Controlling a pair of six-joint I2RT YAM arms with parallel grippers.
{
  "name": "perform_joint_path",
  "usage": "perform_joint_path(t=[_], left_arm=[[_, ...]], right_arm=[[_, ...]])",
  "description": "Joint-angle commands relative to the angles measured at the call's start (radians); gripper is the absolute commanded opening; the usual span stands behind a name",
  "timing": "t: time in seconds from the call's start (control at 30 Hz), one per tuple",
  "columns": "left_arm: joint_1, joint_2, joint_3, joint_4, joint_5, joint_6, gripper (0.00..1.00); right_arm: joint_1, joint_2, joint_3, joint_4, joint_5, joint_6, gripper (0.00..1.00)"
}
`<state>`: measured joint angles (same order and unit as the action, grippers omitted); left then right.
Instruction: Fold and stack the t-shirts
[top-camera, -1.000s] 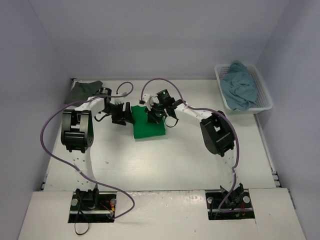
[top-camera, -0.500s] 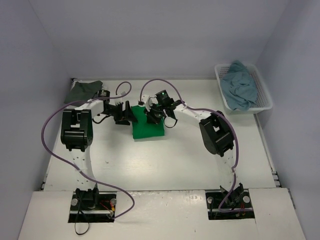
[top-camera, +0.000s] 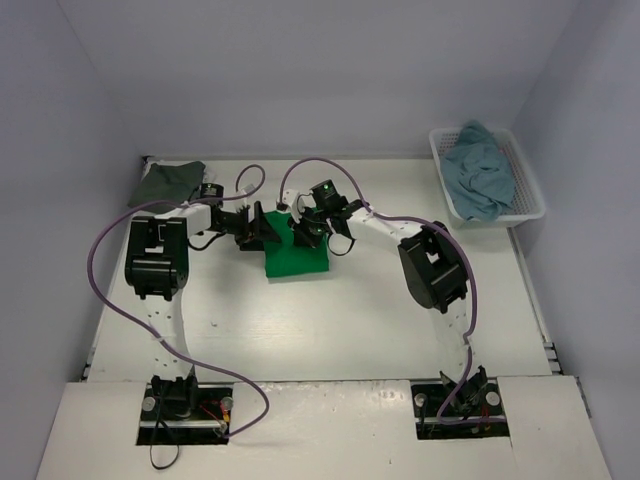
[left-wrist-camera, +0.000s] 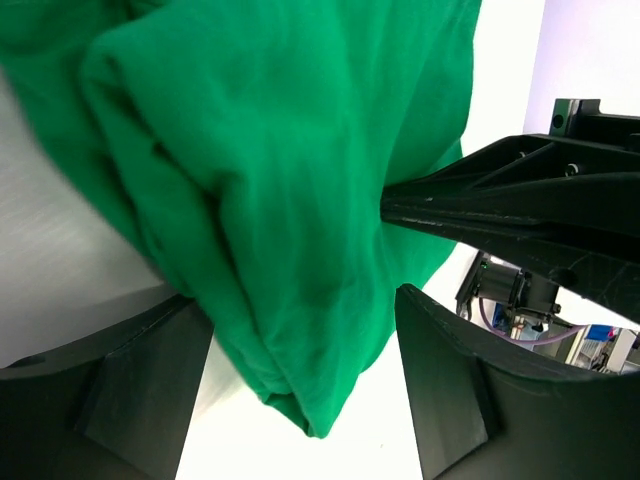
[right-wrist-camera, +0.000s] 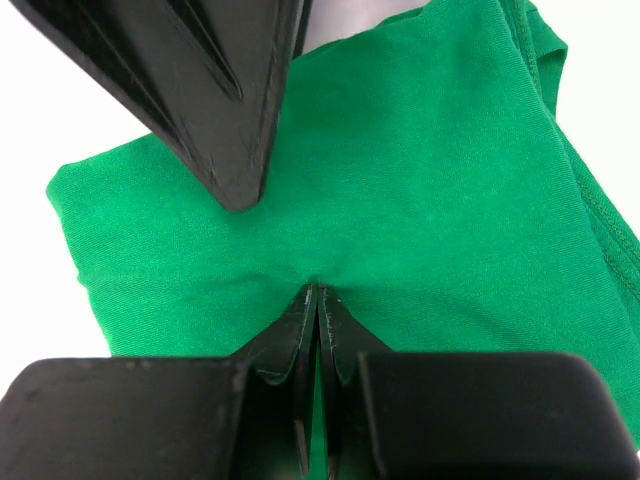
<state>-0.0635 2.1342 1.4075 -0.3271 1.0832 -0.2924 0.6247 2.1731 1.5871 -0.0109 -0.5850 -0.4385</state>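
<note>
Your left gripper (left-wrist-camera: 300, 390), jaws apart, straddles the green t-shirt (top-camera: 296, 260) edge; right gripper (right-wrist-camera: 314, 300), closed, presses its top. Teal t-shirt (top-camera: 480, 175) fills the basket (top-camera: 529, 195).

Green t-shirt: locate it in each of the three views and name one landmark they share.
Top external: the green t-shirt lies folded mid-table, between the two pincers.
Left wrist: it fills the upper left and centre, dropping between the fingers of the open left pincer.
Right wrist: it covers most of the picture, above the shut right pincer.
Shared landmark: the right pincer's tips against the shirt.
</note>
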Motion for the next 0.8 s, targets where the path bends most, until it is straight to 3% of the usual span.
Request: perform_joint_path(t=[0.0, 0.37, 0.77], left_arm=[[-0.044, 0.061, -0.047, -0.009, -0.144, 0.004, 0.68], [-0.082, 0.059, -0.079, 0.002, -0.147, -0.022, 0.68], [-0.082, 0.026, -0.097, 0.01, -0.126, -0.033, 0.68]], right_arm=[[0.006, -0.015, 0.04, 0.015, -0.035, -0.003, 0.0], [0.01, 0.01, 0.054, -0.037, -0.05, 0.018, 0.0], [0.038, 0.089, 0.131, -0.201, 0.151, 0.052, 0.0]])
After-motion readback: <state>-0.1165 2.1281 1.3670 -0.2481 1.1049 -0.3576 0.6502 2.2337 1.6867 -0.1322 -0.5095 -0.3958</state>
